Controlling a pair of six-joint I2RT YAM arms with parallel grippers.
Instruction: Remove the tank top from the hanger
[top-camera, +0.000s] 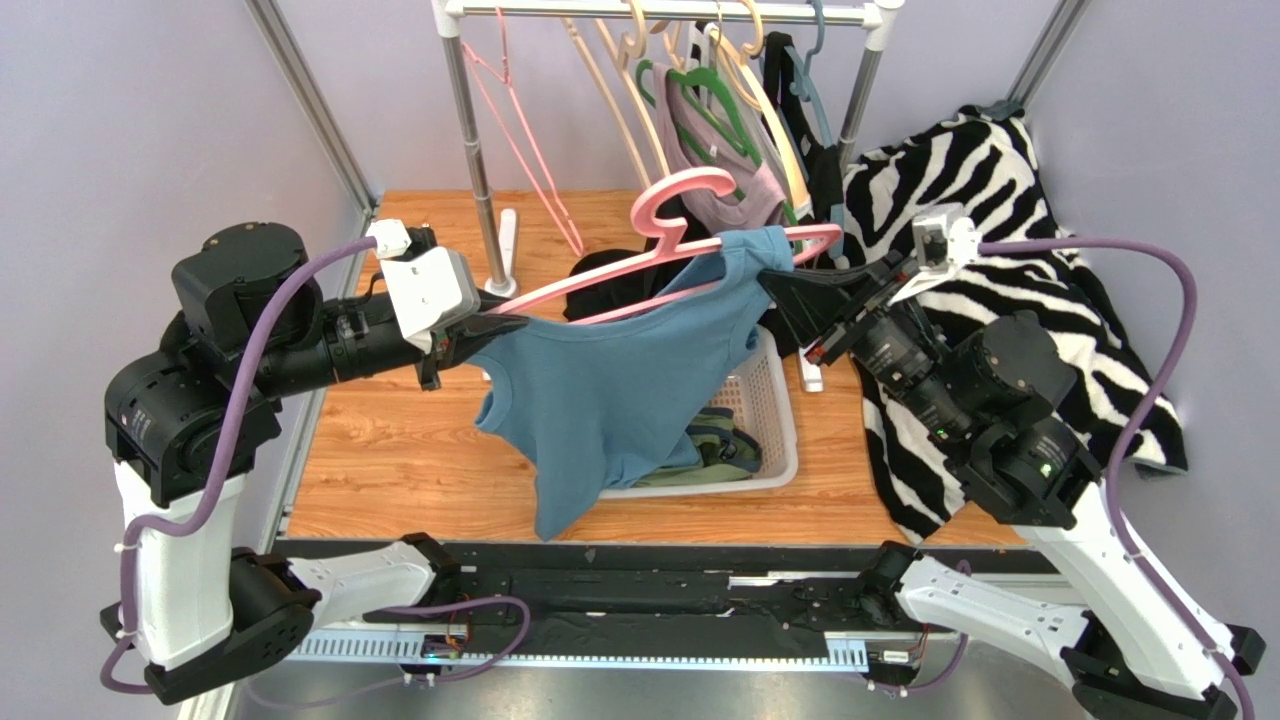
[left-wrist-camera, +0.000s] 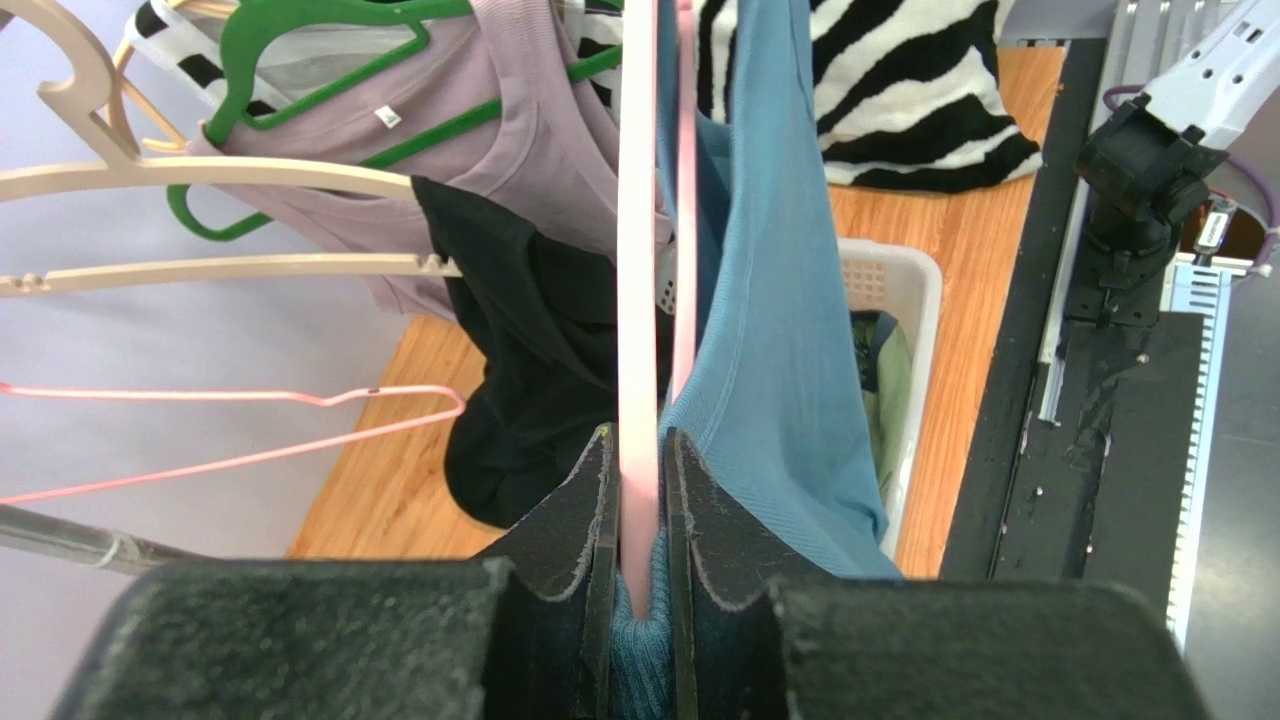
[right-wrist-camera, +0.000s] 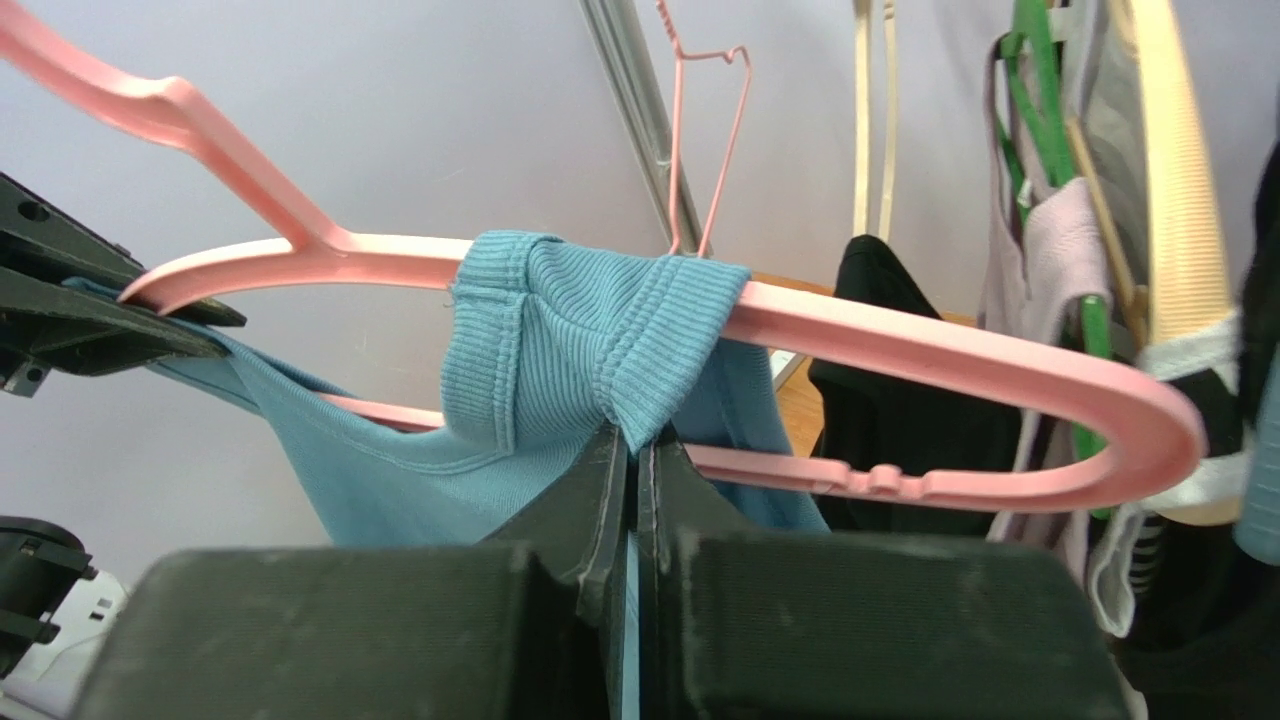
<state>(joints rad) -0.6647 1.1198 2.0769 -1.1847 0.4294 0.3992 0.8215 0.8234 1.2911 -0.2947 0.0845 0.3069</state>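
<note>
From above, two arms are holding one pink hanger (top-camera: 684, 203) in the air over the middle of the table (top-camera: 391, 450). One blue tank top (top-camera: 616, 390) is hanging from it. The left pincer (top-camera: 478, 333) is squeezing the hanger's left end. The right pincer (top-camera: 781, 285) is at the top's right strap. One white basket (top-camera: 774, 435) is sitting under the top. One zebra cloth (top-camera: 1037, 285) is lying along the table's right edge. One rail (top-camera: 661, 12) is crossing above the far edge, with one green hanger (top-camera: 718, 105) among others on it.

In the left wrist view, the left pincer (left-wrist-camera: 642, 450) is clamped on the pink hanger (left-wrist-camera: 639, 225), with blue tank top (left-wrist-camera: 781, 330) bunched beside it. One thin wire hanger (left-wrist-camera: 181, 396), one purple top (left-wrist-camera: 511, 135) and one black cloth (left-wrist-camera: 526, 345) are hanging close behind.

In the right wrist view, the right pincer (right-wrist-camera: 628, 443) is pressed together on the tank top (right-wrist-camera: 586, 345), just under the strap wrapping the pink hanger (right-wrist-camera: 932, 345).
</note>
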